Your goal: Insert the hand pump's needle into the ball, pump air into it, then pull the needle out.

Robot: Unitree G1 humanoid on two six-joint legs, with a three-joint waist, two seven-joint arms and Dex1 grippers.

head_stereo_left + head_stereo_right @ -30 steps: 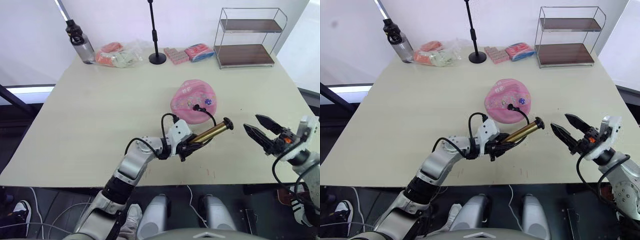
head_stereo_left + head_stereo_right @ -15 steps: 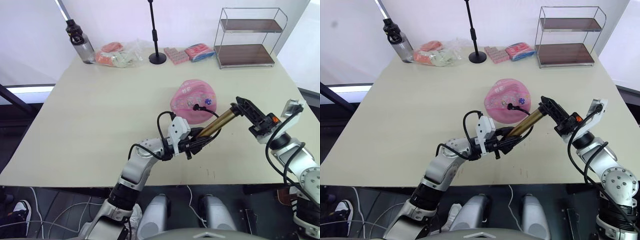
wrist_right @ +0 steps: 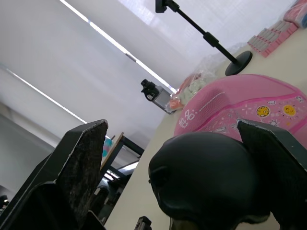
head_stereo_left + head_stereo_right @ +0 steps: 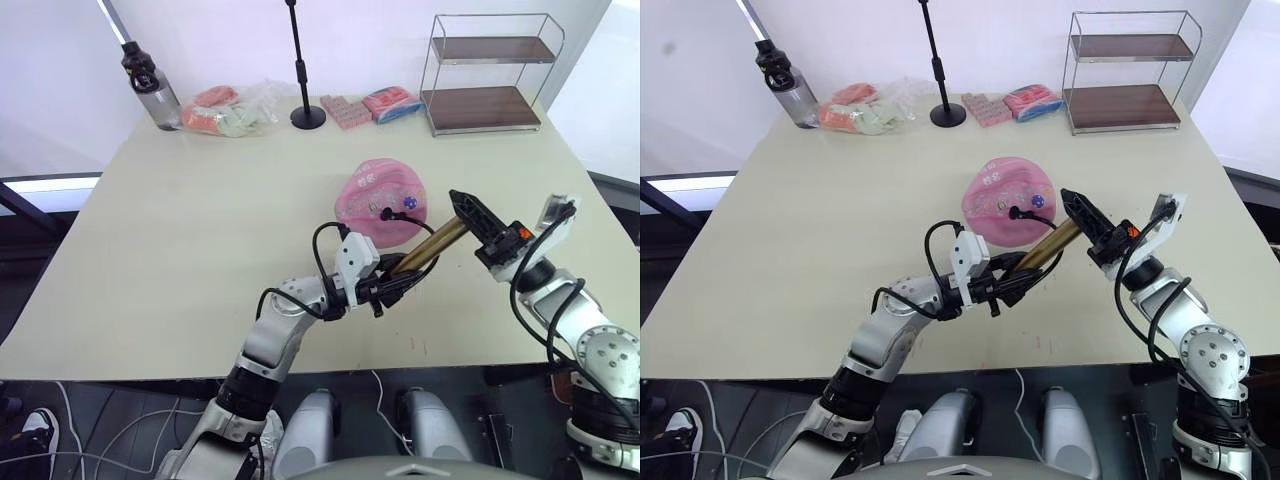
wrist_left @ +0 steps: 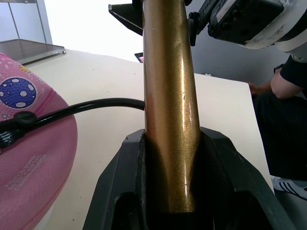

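left end effector [image 4: 385, 291] clamped around shiny bronze hand pump [image 4: 425, 251] barrel; right end effector [image 4: 468, 212] fingers spread, flanking rounded black handle; hose fitting seated in ribbed pink ball [image 4: 378, 197], at pump's 11 o'clock.

head stereo pair looks down over the table [image 4: 180, 230]; wrist cameras sit close, both seeing the ball [image 5: 33, 143]

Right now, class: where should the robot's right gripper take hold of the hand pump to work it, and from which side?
Probably the black handle knob at the hand pump's raised free end, approached from the robot's right across the barrel's axis. The left gripper clamps the lower barrel, and the right gripper's fingers already straddle the knob.
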